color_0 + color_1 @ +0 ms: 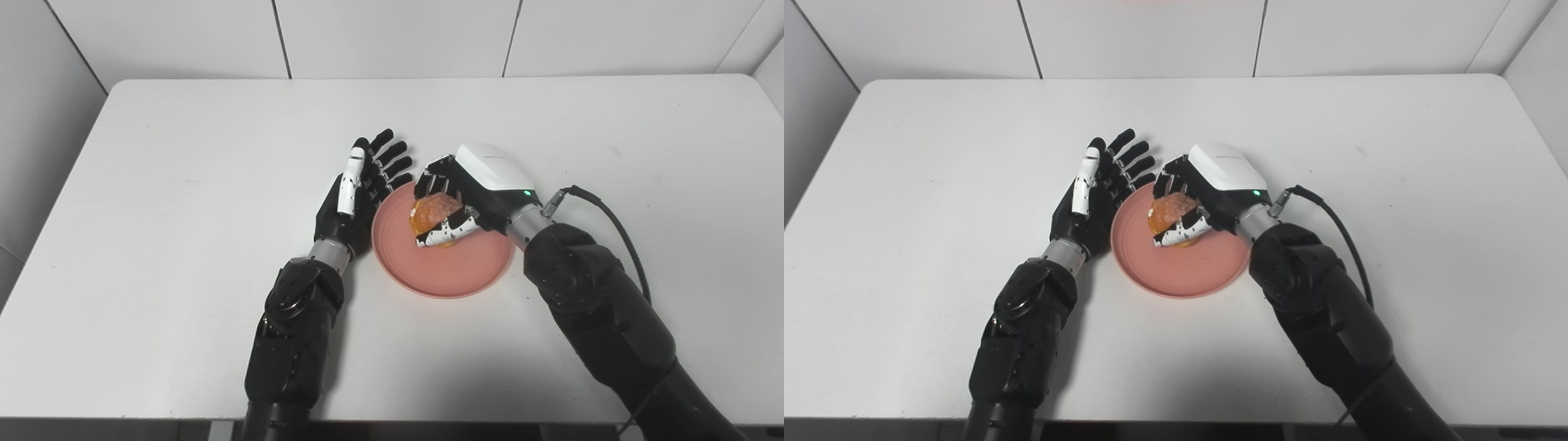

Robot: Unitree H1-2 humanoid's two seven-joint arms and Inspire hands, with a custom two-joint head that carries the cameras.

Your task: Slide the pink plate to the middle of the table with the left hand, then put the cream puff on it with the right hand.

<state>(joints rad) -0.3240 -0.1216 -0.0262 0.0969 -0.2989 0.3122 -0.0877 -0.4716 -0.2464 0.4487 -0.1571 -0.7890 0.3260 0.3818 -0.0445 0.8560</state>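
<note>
pink plate [442, 269] is sitting around the middle of the white bench [184, 184], a bit toward the near edge. going left to right: the left hand [358, 196] is just off the plate's left rim, standing on its edge with the palm turned toward the plate, fingers [392, 160] spread and pointing away toward the far side of the bench. it's not holding anything, just open next to the rim. can't really tell if the heel of it is touching the plate or only right beside it.

next over, the cream puff [433, 211] is over the far half of the plate, golden-orange with a lumpy top. the right hand [468, 196] is wrapped around it, fingers curled over the far side and the white speckled thumb [450, 231] across the near side, so it's gripping the puff. whether the puff's bottom is already resting on the plate or hovering just above it, i can't say from either eye view.

to the right, a black cable [612, 226] loops out from the right wrist and runs back along the forearm.
</note>
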